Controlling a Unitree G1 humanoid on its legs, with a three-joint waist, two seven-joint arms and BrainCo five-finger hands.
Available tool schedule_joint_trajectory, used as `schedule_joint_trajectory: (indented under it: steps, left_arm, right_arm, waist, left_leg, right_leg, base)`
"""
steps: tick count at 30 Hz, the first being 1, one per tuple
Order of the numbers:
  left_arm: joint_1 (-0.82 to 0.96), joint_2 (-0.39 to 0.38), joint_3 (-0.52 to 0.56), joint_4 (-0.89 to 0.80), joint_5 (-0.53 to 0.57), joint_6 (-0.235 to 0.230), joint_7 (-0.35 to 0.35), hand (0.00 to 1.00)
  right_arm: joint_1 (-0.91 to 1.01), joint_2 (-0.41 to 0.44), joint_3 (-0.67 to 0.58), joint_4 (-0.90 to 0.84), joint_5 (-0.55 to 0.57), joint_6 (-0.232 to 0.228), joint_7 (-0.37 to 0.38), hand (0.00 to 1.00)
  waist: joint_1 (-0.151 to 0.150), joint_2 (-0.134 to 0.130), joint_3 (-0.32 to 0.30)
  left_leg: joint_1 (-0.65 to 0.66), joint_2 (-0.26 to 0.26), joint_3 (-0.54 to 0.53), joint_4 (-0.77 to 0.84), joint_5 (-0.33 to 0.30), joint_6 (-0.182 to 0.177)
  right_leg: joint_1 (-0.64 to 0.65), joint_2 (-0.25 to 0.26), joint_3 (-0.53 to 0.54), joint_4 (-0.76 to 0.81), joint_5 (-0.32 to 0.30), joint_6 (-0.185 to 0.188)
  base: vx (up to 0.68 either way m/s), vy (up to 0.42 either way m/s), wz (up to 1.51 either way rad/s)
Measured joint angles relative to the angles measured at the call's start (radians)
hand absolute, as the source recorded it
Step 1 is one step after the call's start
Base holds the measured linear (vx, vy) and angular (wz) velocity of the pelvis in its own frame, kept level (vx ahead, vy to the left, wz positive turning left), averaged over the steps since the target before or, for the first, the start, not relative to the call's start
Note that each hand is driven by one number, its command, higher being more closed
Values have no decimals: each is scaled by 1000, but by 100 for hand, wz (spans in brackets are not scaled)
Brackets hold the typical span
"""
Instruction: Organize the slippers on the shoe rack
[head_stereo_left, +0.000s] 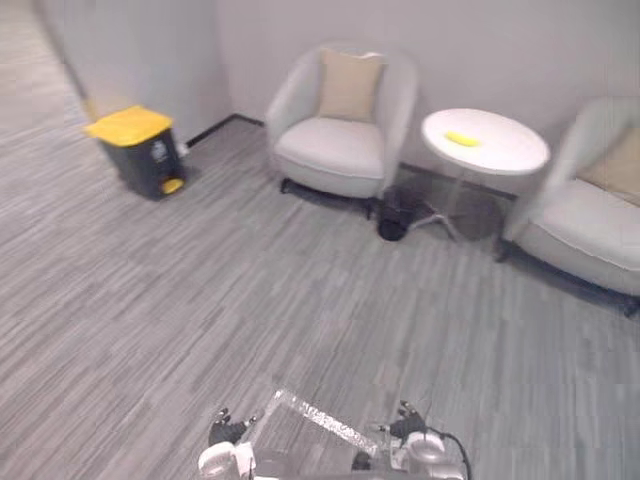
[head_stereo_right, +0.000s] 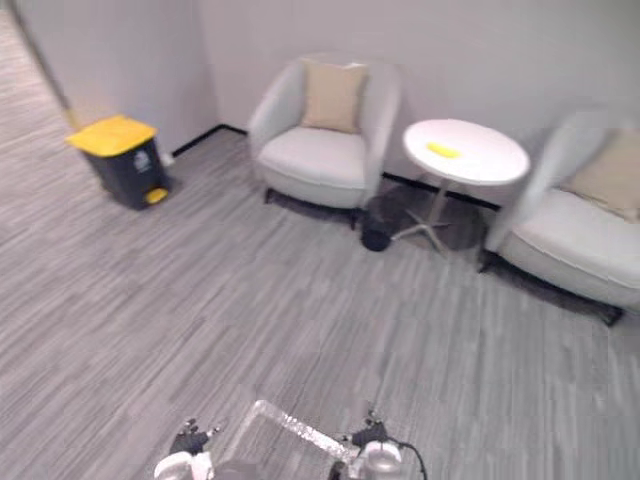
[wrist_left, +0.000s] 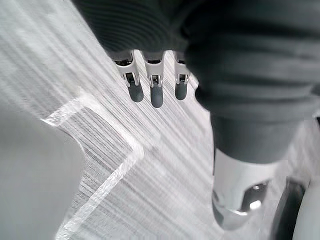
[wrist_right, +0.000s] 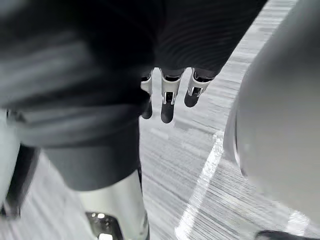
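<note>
Grey striped carpet (head_stereo_left: 250, 290) runs to pale, plain walls (head_stereo_left: 500, 50) edged with a dark skirting. A light grey armchair (head_stereo_left: 340, 150) with a beige cushion (head_stereo_left: 349, 85) stands against the far wall, just beside a round white table (head_stereo_left: 505, 152) (a small yellow object (head_stereo_left: 462, 138) lies on top). A second armchair (head_stereo_left: 585, 225) sits on the table's other side. A dark bin with a yellow lid (head_stereo_left: 140, 150) stands near the corner.
</note>
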Motion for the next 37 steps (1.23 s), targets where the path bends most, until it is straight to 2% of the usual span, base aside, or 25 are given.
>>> schedule_joint_trajectory:
  steps: [1, 2, 6, 11, 13, 15, 16, 17, 18, 19, 20, 21, 22, 24, 25, 26, 28, 30, 34, 36, 37]
  left_arm:
    - [-8, 9, -19, 19, 0, 2, -1, 0]
    - [-9, 13, -31, 28, 0, 2, -1, 0]
    - [-10, 17, -63, 35, 0, 2, -3, 0]
    - [-12, 23, -71, 46, 0, 2, -17, 0]
    - [-11, 27, -72, 42, 0, 1, -22, 0]
    - [-10, 19, -60, 3, 0, -1, -23, 0]
    - [-10, 19, -56, -11, -1, -1, -22, 0]
    - [-9, 15, -57, -24, -1, -2, -22, 0]
    - [-10, 7, -57, -29, -2, -4, -22, 0]
    - [-10, 8, -58, -31, -2, -4, -22, 0]
    - [-10, 7, -60, -31, -2, -4, -22, 0]
    - [-8, 2, -60, -30, -2, 0, -21, 0]
    - [-12, -3, -54, -32, -14, 1, -21, 0]
    - [-9, 1, -54, -33, -26, 1, -20, 0]
    - [-9, -1, -50, -34, -26, -1, -20, 0]
    - [-10, -9, -48, -32, -30, 0, -20, 0]
    - [-9, -16, -34, -24, -30, 1, -21, 0]
    - [-9, -20, -25, -22, -29, 1, -21, 0]
    - [-9, -18, -21, -20, -28, 2, -21, 0]
    - [-8, -8, -19, 0, -22, 1, -21, 0]
    - [-8, -7, -19, 2, -22, 1, -21, 0]
  right_arm:
    - [-1, -2, -1, 8, -1, -2, 1, 0]
    - [-5, -5, -1, 20, -1, -1, 2, 0]
    - [-47, -53, 2, 101, -1, -1, 4, 0]
    - [-60, -99, 2, 122, 0, -2, 3, 0]
    - [-56, -103, 0, 123, 1, -2, 0, 0]
    - [-51, -103, -2, 112, 2, -2, -2, 0]
    - [-50, -103, -2, 103, 3, -3, -3, 0]
    - [-47, -102, -1, 88, 4, -2, -4, 0]
    - [-44, -103, -1, 75, 6, -3, -5, 0]
    - [-39, -104, -9, 75, 10, -3, -7, 0]
    - [-38, -103, -27, 73, 11, -3, -9, 0]
    - [-35, -107, -37, 62, 11, -2, -11, 0]
    - [-29, -101, -38, 54, 11, -2, -11, 0]
    - [-6, -91, -37, 9, 11, -2, -11, 0]
    - [1, -93, -37, 6, 11, -2, -11, 0]
    - [-1, -102, -37, 14, 11, -2, -11, 0]
    - [1, -102, -39, 18, 10, -1, -11, 0]
    - [-1, -96, -36, 19, 8, -1, -10, 0]
    - [-2, -69, -38, 20, 8, -2, -10, 0]
    - [3, -62, -42, 44, 7, -2, -10, 0]
    - [4, -61, -45, 46, 8, -2, -10, 0]
  waist:
    - [-9, -4, -2]
    - [-13, -2, -3]
    - [-19, 17, -8]
    - [-32, 24, 1]
    - [-37, 19, 14]
    - [-34, 27, 44]
    - [-31, 35, 54]
    - [-20, 49, 60]
    - [-11, 55, 66]
    - [-10, 61, 65]
    - [-11, 66, 63]
    - [-11, 85, 57]
    - [-4, 81, 63]
    - [4, 53, 54]
    - [6, 45, 55]
    - [4, 52, 56]
    - [3, 68, 52]
    - [4, 69, 47]
    - [6, 54, 39]
    - [8, 31, 15]
    - [8, 28, 10]
  left_leg:
    - [18, -4, -2, -23, 3, 3]
    - [32, -6, -3, -42, 7, 2]
    - [68, -9, 20, -140, 46, -9]
    - [65, -11, 14, -146, 64, -5]
    - [23, -5, 14, -42, 56, -16]
    - [-61, 33, 22, 182, 35, -41]
    - [-99, 51, 22, 270, 37, -40]
    - [-152, 71, 17, 378, 49, -27]
    - [-203, 82, 4, 449, 27, 1]
    - [-207, 81, -11, 412, -8, 11]
    - [-205, 83, -36, 327, -26, 4]
    - [-185, 87, -93, 150, -29, -5]
    - [-161, 78, -93, 114, -16, -34]
    - [-118, 30, -70, -5, 18, -44]
    - [-101, 14, -58, -36, 55, -41]
    - [-81, 7, -57, -43, 70, -19]
    - [-70, 2, -59, -51, 73, -15]
    - [-70, -1, -59, -53, 72, -15]
    - [-49, -2, -61, -74, 73, -15]
    - [-16, -8, -65, -101, 75, -11]
    - [-15, -10, -66, -103, 76, -9]
  right_leg:
    - [5, -14, -66, 4, 3, -7]
    - [7, -12, -75, 0, 5, -10]
    - [20, 36, -27, -96, 47, -16]
    - [47, 71, 10, -212, 112, -11]
    - [83, 82, 15, -283, 130, -9]
    - [118, 111, 43, -341, 128, -13]
    - [126, 124, 54, -351, 128, -13]
    - [126, 136, 76, -350, 130, -16]
    - [124, 141, 96, -344, 131, -18]
    - [121, 143, 111, -345, 132, -18]
    - [115, 149, 125, -345, 135, -13]
    - [101, 166, 138, -346, 142, -2]
    - [107, 163, 161, -351, 156, 4]
    - [73, 125, 174, -250, 132, 25]
    - [77, 112, 182, -238, 109, 15]
    - [97, 111, 186, -266, 116, 13]
    - [124, 116, 190, -317, 130, 17]
    - [126, 118, 198, -329, 131, 18]
    - [142, 125, 213, -354, 133, 18]
    - [178, 128, 218, -394, 140, 20]
    - [183, 128, 218, -402, 143, 20]
  base:
    - [168, 31, -26]
    - [138, 8, -12]
    - [100, 33, -29]
    - [25, 28, -24]
    - [-29, 0, 0]
    - [-109, 1, -16]
    - [-108, 8, -34]
    - [-39, 28, -50]
    - [-17, 43, -57]
    - [9, 73, -58]
    - [-9, 89, -56]
    - [-22, 126, -59]
    - [30, 115, -53]
    - [128, 63, -23]
    - [184, 45, -4]
    - [201, 52, -2]
    - [158, 46, -4]
    - [131, 11, -12]
    - [93, -9, -13]
    - [81, -7, -7]
    - [41, 0, 0]
